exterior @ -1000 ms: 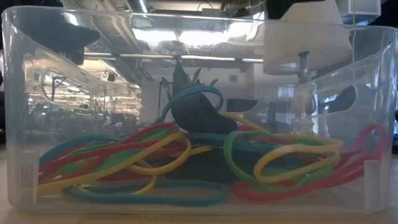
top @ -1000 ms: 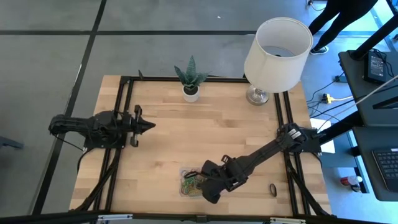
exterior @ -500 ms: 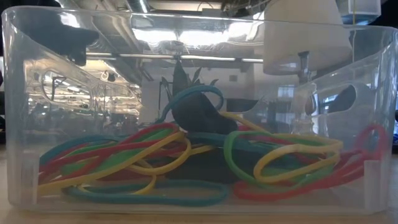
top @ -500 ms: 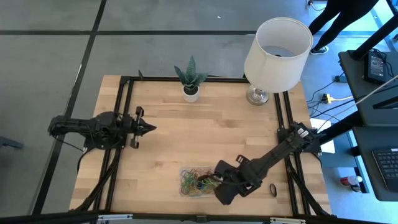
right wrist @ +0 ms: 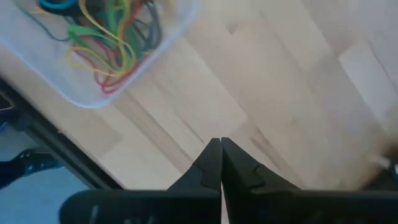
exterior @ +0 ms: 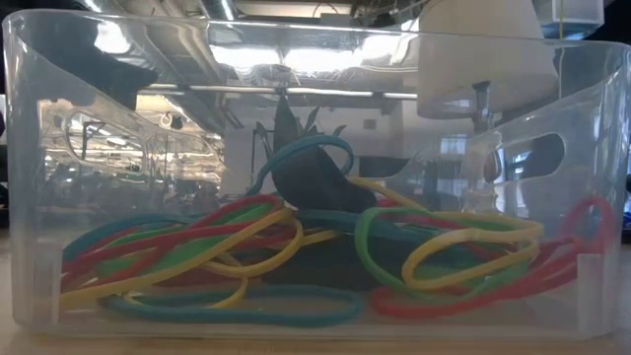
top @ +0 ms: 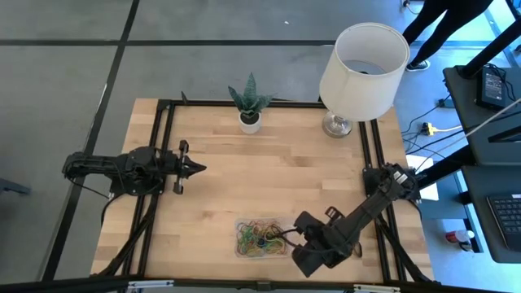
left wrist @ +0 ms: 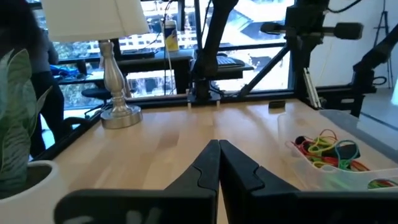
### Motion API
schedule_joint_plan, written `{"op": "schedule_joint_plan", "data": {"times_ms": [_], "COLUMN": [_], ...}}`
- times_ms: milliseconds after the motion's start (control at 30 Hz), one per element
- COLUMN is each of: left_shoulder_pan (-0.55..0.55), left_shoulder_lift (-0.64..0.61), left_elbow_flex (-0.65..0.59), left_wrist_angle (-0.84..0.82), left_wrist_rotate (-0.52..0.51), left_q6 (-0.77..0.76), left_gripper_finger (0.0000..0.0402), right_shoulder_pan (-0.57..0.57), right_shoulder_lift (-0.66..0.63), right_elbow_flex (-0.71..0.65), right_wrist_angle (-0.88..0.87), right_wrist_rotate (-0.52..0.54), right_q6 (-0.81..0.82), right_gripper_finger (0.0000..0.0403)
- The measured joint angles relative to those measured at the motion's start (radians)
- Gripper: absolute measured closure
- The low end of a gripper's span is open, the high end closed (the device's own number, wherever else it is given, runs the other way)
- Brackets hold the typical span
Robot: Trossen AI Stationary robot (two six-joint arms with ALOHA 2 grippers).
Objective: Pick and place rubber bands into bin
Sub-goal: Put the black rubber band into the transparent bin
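Observation:
The bin (top: 242, 244), a clear shallow tray, stands on the wood near the table's front edge. It holds a heap of rubber bands (top: 258, 238) in red, green, yellow and teal, which also show in the low view (exterior: 296, 256) and the right wrist view (right wrist: 106, 37). A dark chunky piece (exterior: 314, 179) lies among them. My right gripper (top: 305, 252) points down, shut and empty (right wrist: 220, 143), over bare wood just right of the bin. My left gripper (top: 195, 168) waits at the table's left, level, shut and empty (left wrist: 219, 144).
A white pot with a plant (top: 250, 120) and a lamp with a white shade (top: 362, 61) stand along the far edge. A small dark piece (left wrist: 277, 106) lies on the wood toward the right side. Black frame rails (top: 163, 146) run along the table's sides.
My right gripper has swung from over the bin toward the table's right edge and turned about its own axis, staying shut. It now stands beside the bin. The rubber bands in the bin lie as before.

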Motion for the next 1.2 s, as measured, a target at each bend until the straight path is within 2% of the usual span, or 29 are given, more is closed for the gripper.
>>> {"op": "schedule_joint_plan", "data": {"times_ms": [167, 333, 533, 667, 900, 1000, 1200], "left_shoulder_pan": [0.000, -0.001, -0.001, -0.001, -0.001, -0.001, -0.001], "left_shoulder_lift": [-0.001, -0.001, -0.001, 0.000, 0.000, 0.000, 0.000], "left_elbow_flex": [0.000, 0.000, 0.000, 0.000, 0.000, 0.000, 0.000], "left_wrist_angle": [0.003, 0.001, 0.002, 0.003, 0.003, 0.004, 0.004], "left_wrist_rotate": [-0.013, 0.005, 0.003, 0.003, 0.002, 0.002, 0.002], "left_q6": [-0.024, -0.088, -0.096, -0.096, -0.096, -0.096, -0.096], "left_gripper_finger": [0.0400, 0.0400, 0.0400, 0.0400, 0.0398, 0.0398, 0.0398], "right_shoulder_pan": [0.030, 0.049, 0.063, 0.081, 0.144, 0.171, 0.198], "right_shoulder_lift": [0.000, 0.000, 0.000, -0.006, -0.186, -0.283, -0.384], "right_elbow_flex": [-0.010, -0.083, -0.247, -0.354, -0.649, -0.751, -0.858], "right_wrist_angle": [-0.018, -0.017, 0.092, 0.221, 0.502, 0.528, 0.541], "right_wrist_rotate": [0.000, -0.009, -0.162, -0.208, -0.215, -0.215, -0.215], "right_q6": [0.070, 0.199, 0.351, 0.408, 0.581, 0.678, 0.685], "right_gripper_finger": [0.0401, 0.0401, 0.0401, 0.0401, 0.0401, 0.0399, 0.0376]}}
